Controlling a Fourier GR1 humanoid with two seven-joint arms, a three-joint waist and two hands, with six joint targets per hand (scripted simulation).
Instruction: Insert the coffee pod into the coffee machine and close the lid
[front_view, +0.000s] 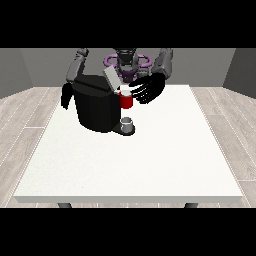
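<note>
One view, from across the surface (150, 165), robot (127, 62) small at top centre of the frame.

Coffee machine (97, 107): black, sits upper left of centre on the white surface. Its lid (112, 80) is grey, tilted up and open, leaning toward the upper left. A red thing at the machine (126, 100) sits on the machine's right side, under the lid's lower end.

Small grey cup-shaped thing (128, 122) stands just below the red thing, on the dark base at the machine's lower right corner. Can't tell whether it is the coffee pod, so no location for the pod from this frame.

Hand at the view's right (149, 89): black, fingers spread apart and extended toward the left, tips right next to the red thing and the lid's lower end. Nothing clamped in it as far as the frame shows; contact with the red thing can't be confirmed. Its arm (163, 62) comes down from the upper right of the robot.

Hand at the view's left (66, 96): black, hangs at the machine's left edge, pointing down. Finger state can't be told. Its arm (76, 67) runs down from the upper left of the robot.

Surface fills the lower half of the frame; wood floor (25, 112) shows either side.
</note>
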